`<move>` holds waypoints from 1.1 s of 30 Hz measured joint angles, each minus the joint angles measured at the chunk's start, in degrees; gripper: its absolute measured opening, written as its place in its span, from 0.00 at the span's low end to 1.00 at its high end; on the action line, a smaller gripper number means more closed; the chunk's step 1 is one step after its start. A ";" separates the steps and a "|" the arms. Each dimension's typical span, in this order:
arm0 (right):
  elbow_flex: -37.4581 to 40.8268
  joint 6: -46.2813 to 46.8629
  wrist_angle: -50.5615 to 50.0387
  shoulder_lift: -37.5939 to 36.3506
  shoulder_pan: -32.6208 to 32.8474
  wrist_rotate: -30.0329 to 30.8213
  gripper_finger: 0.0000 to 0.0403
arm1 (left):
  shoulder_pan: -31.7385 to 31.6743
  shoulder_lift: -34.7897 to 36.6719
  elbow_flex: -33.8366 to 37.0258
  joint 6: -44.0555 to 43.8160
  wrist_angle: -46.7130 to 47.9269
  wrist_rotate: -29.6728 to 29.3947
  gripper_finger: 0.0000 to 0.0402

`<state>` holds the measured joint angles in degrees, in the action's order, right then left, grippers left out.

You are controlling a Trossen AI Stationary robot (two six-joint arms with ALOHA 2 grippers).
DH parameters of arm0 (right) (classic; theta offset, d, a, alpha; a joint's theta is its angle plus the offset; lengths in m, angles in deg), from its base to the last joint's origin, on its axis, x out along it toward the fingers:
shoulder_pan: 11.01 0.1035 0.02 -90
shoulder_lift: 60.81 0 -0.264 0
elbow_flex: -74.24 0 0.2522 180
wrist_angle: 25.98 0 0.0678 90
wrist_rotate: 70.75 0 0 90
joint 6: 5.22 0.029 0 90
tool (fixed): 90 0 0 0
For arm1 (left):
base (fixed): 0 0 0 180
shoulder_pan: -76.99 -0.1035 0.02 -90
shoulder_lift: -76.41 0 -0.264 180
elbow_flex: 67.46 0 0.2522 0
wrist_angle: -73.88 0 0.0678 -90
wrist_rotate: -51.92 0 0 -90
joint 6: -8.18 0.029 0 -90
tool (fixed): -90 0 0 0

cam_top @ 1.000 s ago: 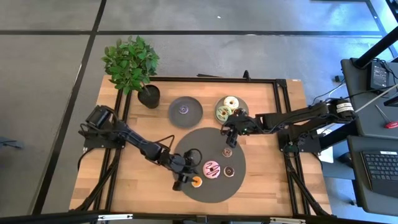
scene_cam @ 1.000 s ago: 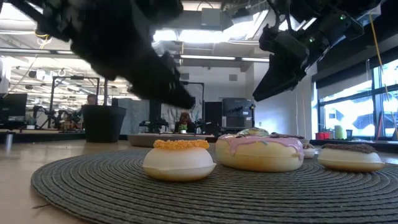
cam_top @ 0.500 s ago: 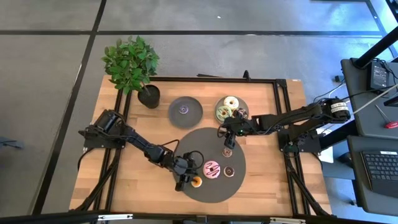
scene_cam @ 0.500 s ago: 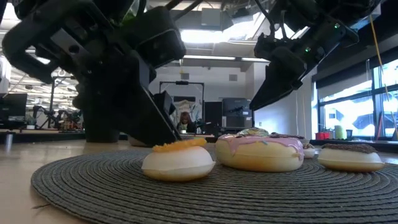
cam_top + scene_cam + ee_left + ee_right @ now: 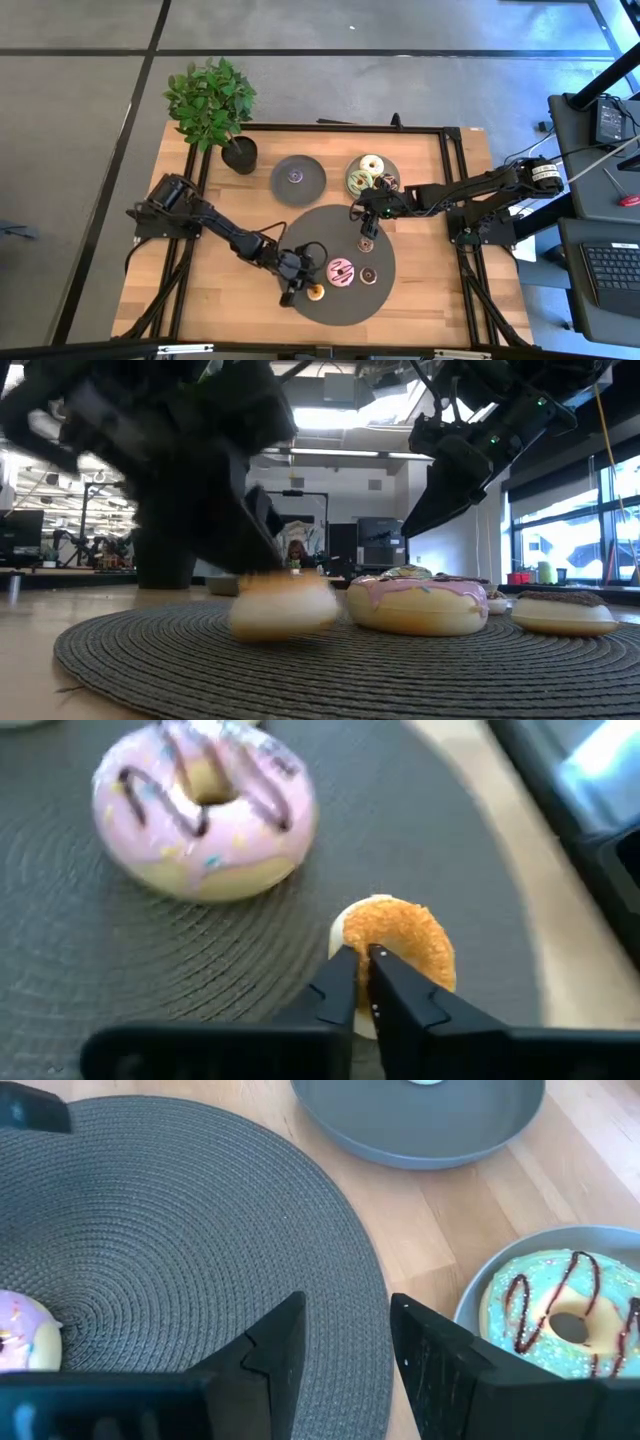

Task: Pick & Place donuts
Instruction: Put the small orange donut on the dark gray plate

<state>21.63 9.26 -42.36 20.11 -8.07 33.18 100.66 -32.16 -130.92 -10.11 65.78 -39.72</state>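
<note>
My left gripper [image 5: 303, 290] is shut on a small orange-iced donut [image 5: 398, 948] at the near left of the large dark round mat [image 5: 322, 232]. A pink donut [image 5: 341, 271], a chocolate donut [image 5: 368, 275] and another small donut [image 5: 366, 244] lie flat on the mat. My right gripper [image 5: 345, 1330] is open and empty above the mat's far right part [image 5: 368, 222]. A green donut [image 5: 560, 1320] and a white one [image 5: 371, 163] lie on a grey plate [image 5: 390, 166]. A purple donut [image 5: 295, 176] lies on the other plate [image 5: 310, 185]. My left gripper pinches the orange donut's edge nearest the gripper [image 5: 362, 942] between its two fingers [image 5: 340, 982], which stand almost together. The fingers slant down at it from the table's left. In the low view the donut [image 5: 282, 605] is blurred, low over the mat; I cannot tell whether it is clear.
A potted plant [image 5: 213, 105] stands at the table's far left corner. Bare wood lies to the left of the mat [image 5: 215, 285] and to its right [image 5: 430, 270]. The pink donut [image 5: 205, 810] lies close beside the orange one.
My left gripper has come down onto the orange donut at the mat's near left. The donut first tipped, its icing side slanting, and now shows blurred. My right gripper has gone a little toward the table's left and down.
</note>
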 joint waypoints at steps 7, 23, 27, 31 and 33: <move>0.00 0.00 -0.01 0.00 0.00 0.00 0.37 | -3.41 10.02 -0.06 1.61 10.71 3.76 0.02; 0.00 -1.37 -0.03 0.00 -0.02 0.00 0.37 | -26.44 26.47 10.71 -10.48 28.37 -21.44 0.01; 0.00 -1.53 0.01 0.00 -0.02 0.00 0.37 | -30.80 25.88 14.58 -12.10 23.02 -21.41 0.01; 0.00 -1.65 0.01 0.00 -0.09 0.00 0.37 | -34.52 25.92 16.52 -12.64 17.81 -17.73 0.01; 0.00 -1.66 0.03 0.00 -0.09 0.02 0.37 | -35.65 25.49 16.58 -12.61 16.62 -16.79 0.01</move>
<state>21.63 7.59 -42.33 20.11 -8.16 33.20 65.02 -6.67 -114.35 -22.72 82.40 -56.51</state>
